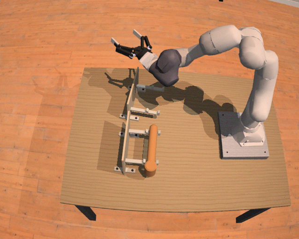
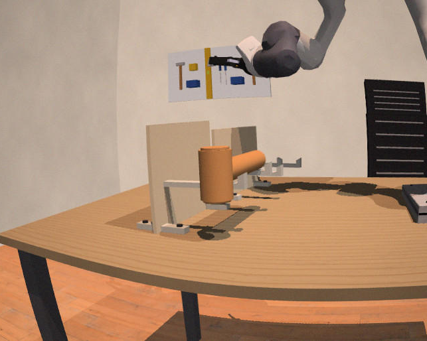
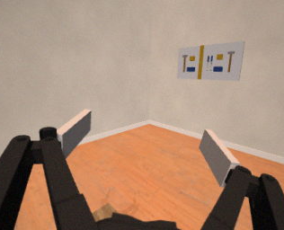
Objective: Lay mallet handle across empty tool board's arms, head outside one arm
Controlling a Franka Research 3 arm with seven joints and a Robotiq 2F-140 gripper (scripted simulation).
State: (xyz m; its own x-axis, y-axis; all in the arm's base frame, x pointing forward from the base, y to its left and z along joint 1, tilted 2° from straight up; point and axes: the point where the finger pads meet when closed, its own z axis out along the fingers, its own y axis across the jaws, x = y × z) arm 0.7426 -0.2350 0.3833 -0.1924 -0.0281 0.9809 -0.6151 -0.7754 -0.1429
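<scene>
The orange mallet (image 1: 152, 143) (image 2: 215, 176) lies across the two arms of the nearer tool board (image 1: 125, 143) (image 2: 176, 157), its head at the end nearest the table's front edge and just outside the front arm. The empty tool board (image 1: 136, 76) (image 2: 239, 137) stands beside it, farther back, with its two pegged arms (image 1: 144, 110) (image 2: 283, 162) bare. My gripper (image 1: 125, 37) (image 2: 212, 60) (image 3: 146, 129) is open wide and empty. It hangs high in the air, past the table's far edge, beyond the empty board and far from the mallet. The wrist view shows only floor and wall between the fingers.
The wooden table (image 1: 196, 179) (image 2: 316, 238) carries both boards on its left half. The robot's grey base plate (image 1: 231, 151) (image 2: 423, 205) sits on the right side. A tool poster (image 2: 191, 73) (image 3: 211, 60) hangs on the back wall and a black cabinet (image 2: 395, 128) stands behind the table.
</scene>
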